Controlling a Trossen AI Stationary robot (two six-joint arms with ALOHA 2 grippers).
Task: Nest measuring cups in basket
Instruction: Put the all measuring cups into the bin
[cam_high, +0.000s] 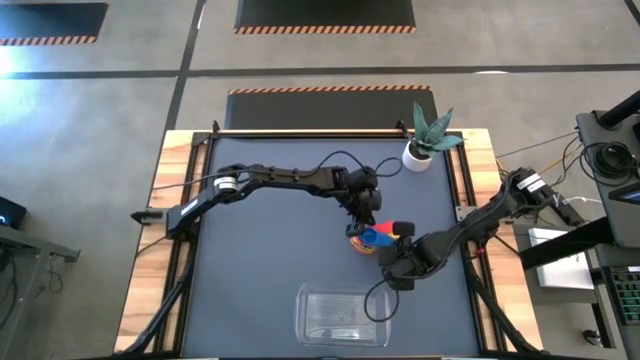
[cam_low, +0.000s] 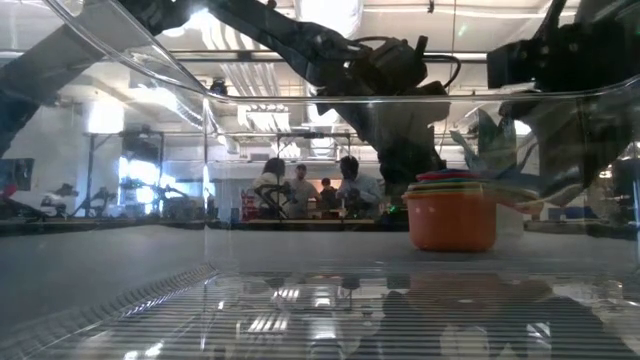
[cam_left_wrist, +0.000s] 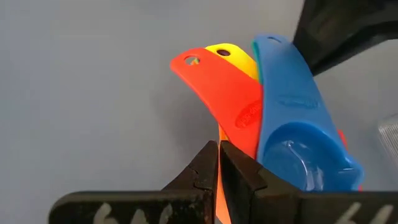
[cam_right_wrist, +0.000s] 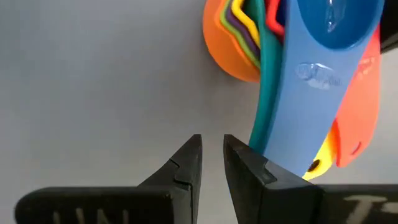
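The measuring cups (cam_high: 372, 238) stand nested on the dark mat, the orange cup (cam_low: 452, 222) outermost and the blue cup (cam_left_wrist: 301, 158) on top. Their red, yellow, blue and teal handles fan out toward my right gripper. My left gripper (cam_high: 362, 218) comes down at the stack's far side and is shut on an orange edge. My right gripper (cam_right_wrist: 211, 146) is low at the handle ends, narrowly open with nothing between its fingers. One finger lies beside the teal handle (cam_right_wrist: 268, 118); whether it touches, I cannot tell. The clear basket (cam_high: 343, 315) rests near the table's near edge. My left gripper (cam_left_wrist: 219, 149) comes from above, pointing down. Its two fingers are closed to a thin slit, and a thin orange edge of the orange cup (cam_left_wrist: 219, 132) shows in that slit. The fingers hide which part it is. The stack stands on the mat.
A small white pot with a green plant (cam_high: 417, 155) stands at the table's far right. The low view looks through the basket's clear walls (cam_low: 150, 70). People stand in the room far behind the table. Bare mat lies to the stack's left.
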